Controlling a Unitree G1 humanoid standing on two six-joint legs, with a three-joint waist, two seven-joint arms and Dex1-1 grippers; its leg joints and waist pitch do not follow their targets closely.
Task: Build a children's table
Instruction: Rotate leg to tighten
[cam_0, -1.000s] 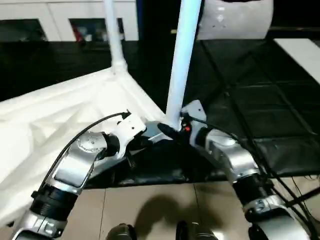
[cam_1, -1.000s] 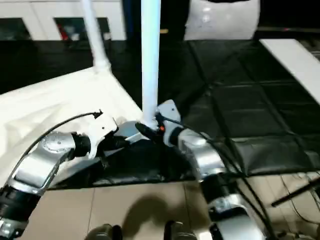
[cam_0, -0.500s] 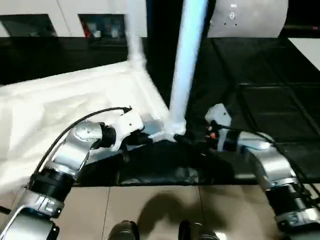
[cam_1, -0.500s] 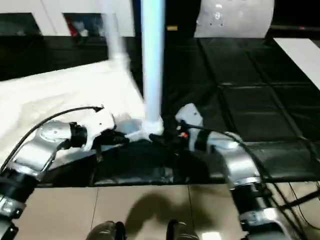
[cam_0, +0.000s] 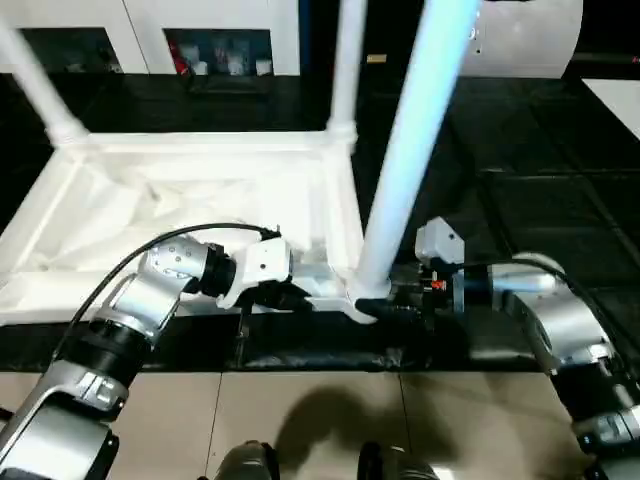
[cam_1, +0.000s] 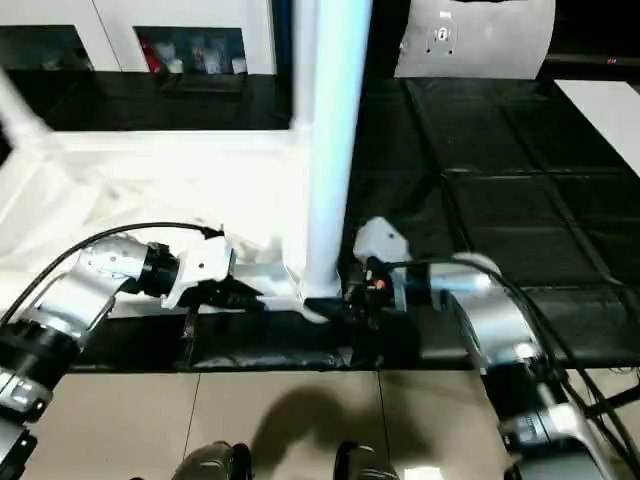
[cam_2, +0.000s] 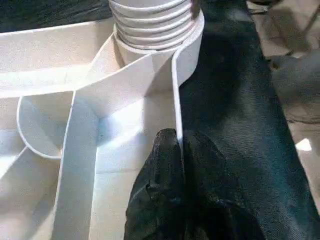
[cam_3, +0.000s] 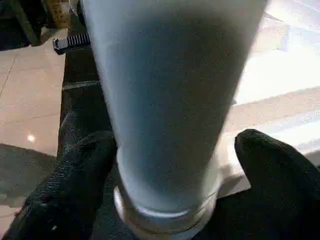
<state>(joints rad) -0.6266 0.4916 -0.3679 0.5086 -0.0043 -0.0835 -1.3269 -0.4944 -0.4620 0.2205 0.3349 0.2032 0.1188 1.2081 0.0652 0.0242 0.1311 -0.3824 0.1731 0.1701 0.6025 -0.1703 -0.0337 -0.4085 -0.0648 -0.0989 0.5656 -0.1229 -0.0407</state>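
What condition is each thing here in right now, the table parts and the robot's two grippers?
Tabletop: upside down on the black workbench, ribs up.
Near leg: upright in its corner socket, threads showing.
Two far legs: standing in their sockets.
Left gripper: shut on the tabletop's rim.
Right gripper: open around the near leg's base.

Tabletop (cam_0: 190, 190) upside down on workbench (cam_0: 520, 170); near-corner leg (cam_0: 410, 150) between left pincer (cam_0: 292, 296), right pincer (cam_0: 385, 308).

Both silver forearms reach forward and inward, wrists nearly meeting at the bench's near edge. Left gripper (cam_2: 175, 165): fingers pinched together on a thin white rim. Right gripper (cam_3: 172, 165): fingers (cam_3: 75, 180) spread wide, one on either side of a leg (cam_3: 165, 100).
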